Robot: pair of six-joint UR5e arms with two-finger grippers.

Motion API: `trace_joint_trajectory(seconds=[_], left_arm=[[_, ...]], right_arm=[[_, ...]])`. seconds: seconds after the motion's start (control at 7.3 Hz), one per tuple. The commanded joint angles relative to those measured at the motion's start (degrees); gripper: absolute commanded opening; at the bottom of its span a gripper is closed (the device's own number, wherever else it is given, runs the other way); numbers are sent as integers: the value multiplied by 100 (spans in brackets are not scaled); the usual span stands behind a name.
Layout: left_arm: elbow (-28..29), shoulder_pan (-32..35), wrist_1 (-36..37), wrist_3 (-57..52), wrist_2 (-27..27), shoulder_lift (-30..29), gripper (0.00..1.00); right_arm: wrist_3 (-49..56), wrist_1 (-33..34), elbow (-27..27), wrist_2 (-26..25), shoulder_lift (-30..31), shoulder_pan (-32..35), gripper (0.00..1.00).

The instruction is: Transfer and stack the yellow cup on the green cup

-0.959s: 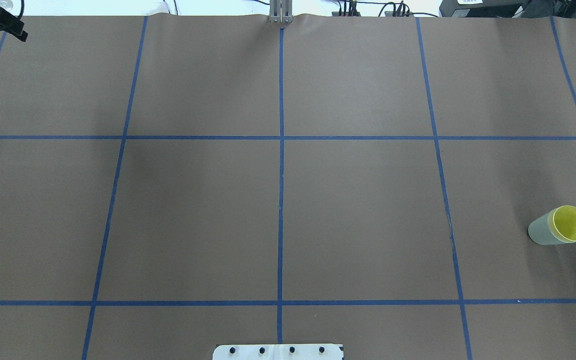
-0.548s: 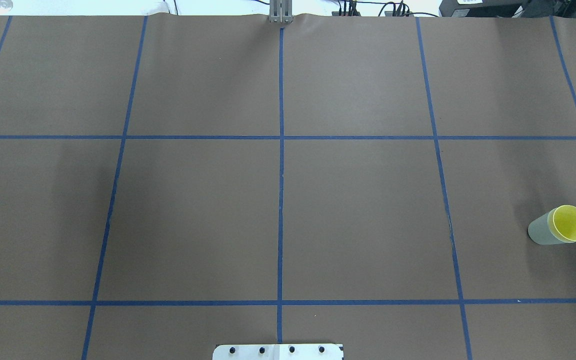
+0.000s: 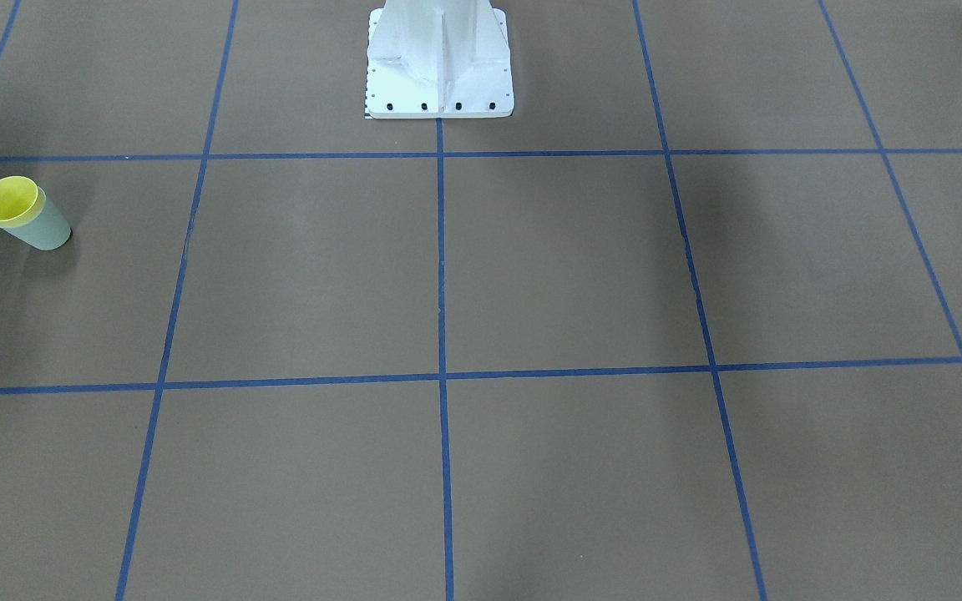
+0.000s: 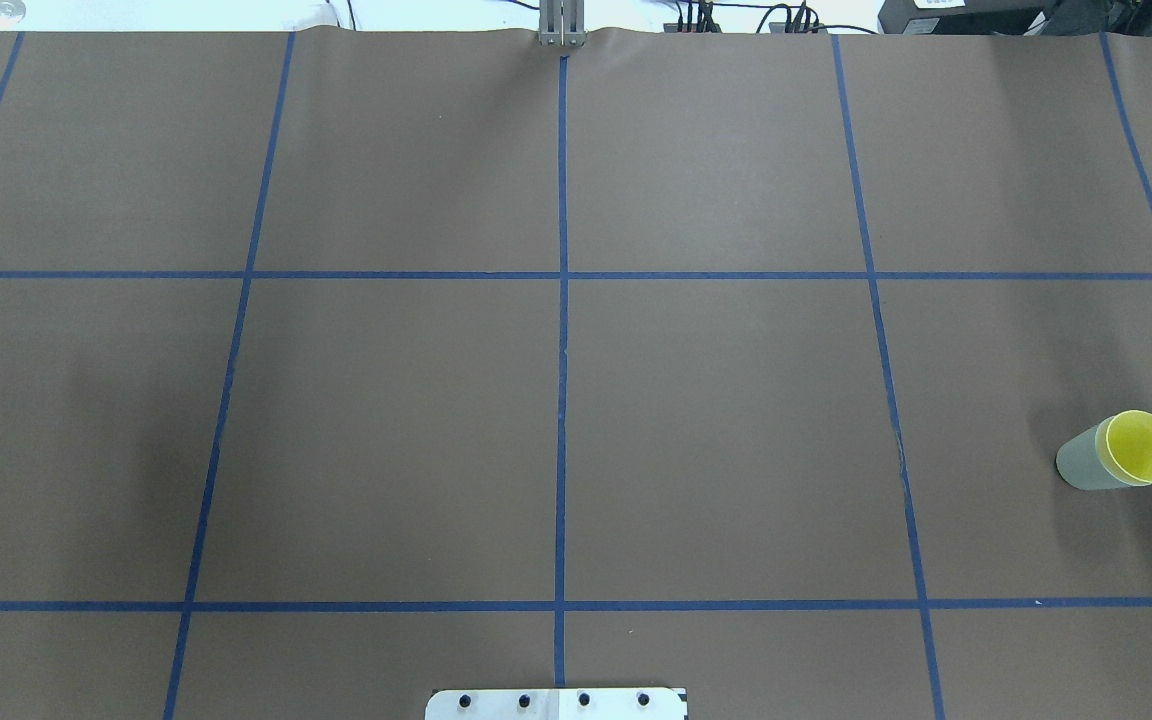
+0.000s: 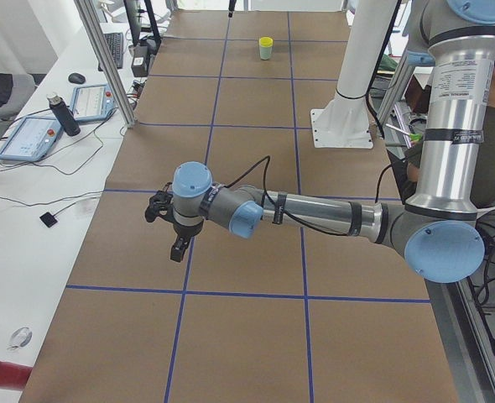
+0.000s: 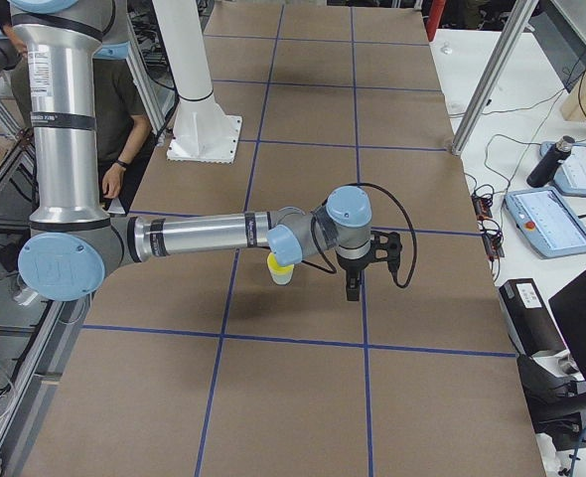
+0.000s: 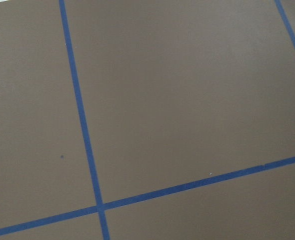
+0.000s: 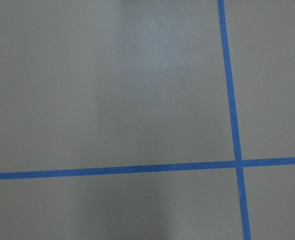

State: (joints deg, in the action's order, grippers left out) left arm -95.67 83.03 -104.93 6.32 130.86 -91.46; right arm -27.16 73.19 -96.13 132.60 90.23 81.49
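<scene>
The yellow cup (image 4: 1143, 446) sits nested inside the green cup (image 4: 1079, 467), and both stand upright near the table's right edge. The stack also shows in the front view, yellow cup (image 3: 9, 200) in green cup (image 3: 48, 231), and in the right side view (image 6: 281, 269). My left gripper (image 5: 179, 248) hangs over the table's left end, far from the cups. My right gripper (image 6: 351, 289) hangs just beyond the cups, not touching them. Both show clearly only in side views, and both are open. Both wrist views show only bare table.
The brown table is marked with a blue tape grid (image 4: 562, 300). The robot's white base plate (image 4: 556, 703) sits at the near middle edge. Side desks with tablets (image 6: 554, 219) and aluminium posts (image 6: 487, 79) flank the far edge.
The left gripper has moved out of the overhead view's top left corner. The right gripper's dark tip has slid almost off the right edge. The cups have not moved.
</scene>
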Motion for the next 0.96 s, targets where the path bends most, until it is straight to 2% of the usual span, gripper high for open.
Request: trace_joint_trajectory(seconds=[0.0, 0.14, 0.55, 0.82], left_arm=[[-591, 20, 1148, -114, 17, 206, 100], [-576, 20, 1098, -114, 236, 477, 100], [-418, 3, 1079, -131, 212, 541, 100], [-496, 3, 1097, -70, 177, 497, 100]], right_arm=[[779, 711, -2, 186, -41, 183, 100], [983, 949, 6, 187, -32, 183, 100], [1537, 1784, -55, 328, -93, 192, 100], [1538, 1804, -108, 328, -59, 201, 100]])
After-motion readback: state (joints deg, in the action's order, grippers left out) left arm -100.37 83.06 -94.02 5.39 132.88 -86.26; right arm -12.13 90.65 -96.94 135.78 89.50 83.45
